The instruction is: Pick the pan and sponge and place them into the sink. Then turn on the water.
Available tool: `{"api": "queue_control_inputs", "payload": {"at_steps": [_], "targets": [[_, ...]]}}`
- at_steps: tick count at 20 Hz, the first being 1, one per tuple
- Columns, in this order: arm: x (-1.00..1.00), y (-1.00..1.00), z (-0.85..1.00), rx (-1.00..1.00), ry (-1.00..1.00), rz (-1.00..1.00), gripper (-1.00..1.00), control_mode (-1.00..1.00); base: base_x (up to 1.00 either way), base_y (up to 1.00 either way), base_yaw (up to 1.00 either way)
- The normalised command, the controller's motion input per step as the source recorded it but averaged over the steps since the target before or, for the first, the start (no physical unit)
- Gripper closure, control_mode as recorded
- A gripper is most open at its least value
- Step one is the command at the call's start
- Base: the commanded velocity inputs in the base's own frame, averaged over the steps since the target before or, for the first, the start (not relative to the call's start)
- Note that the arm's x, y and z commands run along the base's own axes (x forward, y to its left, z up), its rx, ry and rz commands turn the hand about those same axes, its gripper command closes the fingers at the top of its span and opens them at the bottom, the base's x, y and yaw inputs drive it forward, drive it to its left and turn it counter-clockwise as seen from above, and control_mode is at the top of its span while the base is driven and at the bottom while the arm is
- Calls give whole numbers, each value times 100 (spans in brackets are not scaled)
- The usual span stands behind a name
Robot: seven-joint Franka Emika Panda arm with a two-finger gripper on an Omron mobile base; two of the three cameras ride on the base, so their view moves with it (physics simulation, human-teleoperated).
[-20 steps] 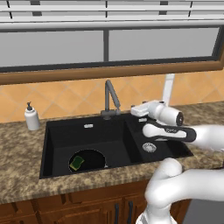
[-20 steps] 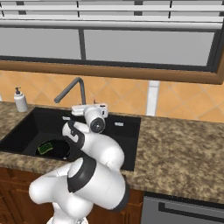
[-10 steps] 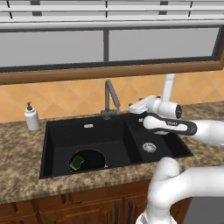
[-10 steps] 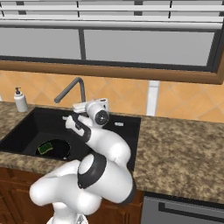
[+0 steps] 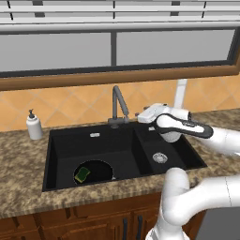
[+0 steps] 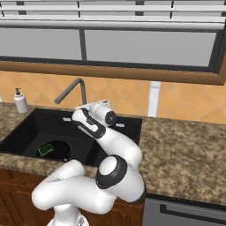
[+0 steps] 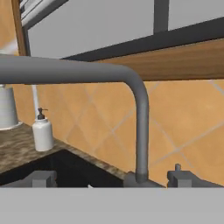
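Hovering end effector (image 5: 144, 116) fully open, nothing held, just beside tap (image 5: 117, 105) at its 3 o'clock, pan (image 5: 93, 172) with sponge (image 5: 83, 174) inside in sink (image 5: 124, 154) wide basin, 7 o'clock of tap

base views: flank sink (image 5: 126, 154) (shared) | hand: close on tap (image 7: 141, 127)

the sponge (image 5: 83, 174) lies on the pan (image 5: 96, 171) in the sink's (image 5: 61, 140) left basin, soap bottle (image 5: 33, 126) further left.
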Motion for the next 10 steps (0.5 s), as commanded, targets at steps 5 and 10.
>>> {"api": "queue_control_inputs", "payload": {"at_steps": [5,10], "targets": [[33,1,-25,3,0,13,-100,-100,0,0,0],[34,8,0,0,1,1,-100,-100,0,0,0]]}}
